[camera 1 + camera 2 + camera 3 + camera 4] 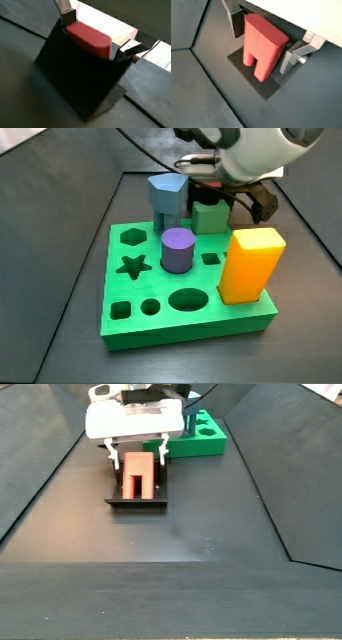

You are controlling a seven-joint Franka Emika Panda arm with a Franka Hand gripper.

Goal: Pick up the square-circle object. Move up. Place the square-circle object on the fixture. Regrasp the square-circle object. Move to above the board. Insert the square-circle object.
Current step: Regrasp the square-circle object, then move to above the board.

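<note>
The square-circle object [263, 42] is a red peg with one rounded end and a slotted end. It lies on the black fixture [256, 84], seen in both wrist views [90, 36] and in a side view [136, 474]. My gripper [264, 41] stands over the fixture [138, 502] with its pads clear of the peg's two sides, so it is not shut on the peg. It shows in both side views [136, 449]. The board [147, 323] is a bright green slab with shaped holes and lies behind the gripper in a side view [203, 442].
On the board stand a purple cylinder [178, 250], a tall orange block [251, 263], a blue hexagonal prism [167, 196] and a green cube [210, 220]. Sloping dark walls [267, 474] enclose the dark floor.
</note>
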